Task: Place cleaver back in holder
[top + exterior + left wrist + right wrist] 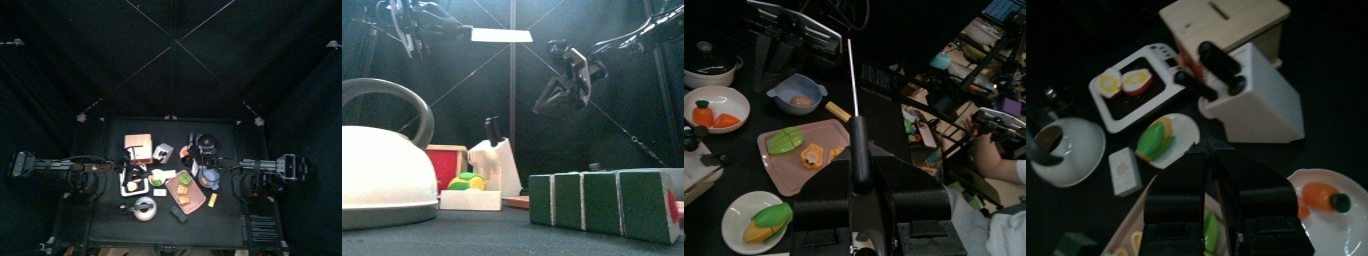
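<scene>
The cleaver (850, 100) is lifted clear of the worktop (227, 235), its handle clamped in the left gripper's (859, 200) jaws, not yet in the tan holder (1227, 20) near the far-left corner (right gripper (1208, 162) jaws narrow, apparently empty).

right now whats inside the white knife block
Black knife handles stick up out of the white knife block. Their blades are hidden inside the block, so their shape cannot be seen, nor whether any slot is free.
</scene>
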Available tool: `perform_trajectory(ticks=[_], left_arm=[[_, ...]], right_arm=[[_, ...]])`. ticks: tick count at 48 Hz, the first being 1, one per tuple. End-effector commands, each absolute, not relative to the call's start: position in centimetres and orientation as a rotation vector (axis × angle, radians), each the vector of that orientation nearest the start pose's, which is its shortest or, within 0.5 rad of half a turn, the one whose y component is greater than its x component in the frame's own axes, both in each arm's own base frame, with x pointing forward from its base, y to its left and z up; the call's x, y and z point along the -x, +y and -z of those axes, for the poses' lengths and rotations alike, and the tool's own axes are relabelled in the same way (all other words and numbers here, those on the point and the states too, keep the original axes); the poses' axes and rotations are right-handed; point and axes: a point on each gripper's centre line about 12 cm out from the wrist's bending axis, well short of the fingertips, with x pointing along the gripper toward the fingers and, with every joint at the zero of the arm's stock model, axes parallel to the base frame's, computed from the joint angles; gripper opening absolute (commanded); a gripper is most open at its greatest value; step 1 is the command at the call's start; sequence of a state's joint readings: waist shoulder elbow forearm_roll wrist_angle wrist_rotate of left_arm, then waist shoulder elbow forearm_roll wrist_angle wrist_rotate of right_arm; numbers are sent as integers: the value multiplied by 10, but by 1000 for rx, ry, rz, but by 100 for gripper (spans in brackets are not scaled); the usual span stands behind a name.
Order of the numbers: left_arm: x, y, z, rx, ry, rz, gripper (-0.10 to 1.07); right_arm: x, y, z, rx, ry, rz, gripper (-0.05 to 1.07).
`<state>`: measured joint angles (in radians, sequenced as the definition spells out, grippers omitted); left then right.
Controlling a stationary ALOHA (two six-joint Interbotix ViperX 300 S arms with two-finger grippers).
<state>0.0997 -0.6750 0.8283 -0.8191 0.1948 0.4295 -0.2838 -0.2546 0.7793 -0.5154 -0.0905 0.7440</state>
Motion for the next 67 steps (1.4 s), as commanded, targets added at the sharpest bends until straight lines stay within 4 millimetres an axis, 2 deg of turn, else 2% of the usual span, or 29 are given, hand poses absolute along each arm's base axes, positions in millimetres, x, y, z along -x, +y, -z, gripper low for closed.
perform_trajectory(ticks=[1,10,21,27,32,38,48,67], left_arm=[[-268,26,-339,407,293,-28,40],[-260,58,-348,462,336,-100,36],[-250,75,-351,541,426,-194,35],[-241,85,-356,562,523,-315,35],[-230,94,-349,626,600,-476,35],[-228,88,-342,654,632,-576,35],[-237,66,-329,675,690,-580,35],[-249,66,-308,672,785,-606,35]], right_arm=[[-337,-110,-239,-321,351,312,44],[-343,-135,-233,-354,329,363,41],[-346,-154,-231,-362,328,405,41],[-349,-160,-228,-364,333,416,41],[-354,-166,-227,-363,332,423,41],[-362,-178,-225,-374,330,442,41],[-381,-190,-210,-389,354,453,41],[-391,-209,-181,-408,439,506,41]])
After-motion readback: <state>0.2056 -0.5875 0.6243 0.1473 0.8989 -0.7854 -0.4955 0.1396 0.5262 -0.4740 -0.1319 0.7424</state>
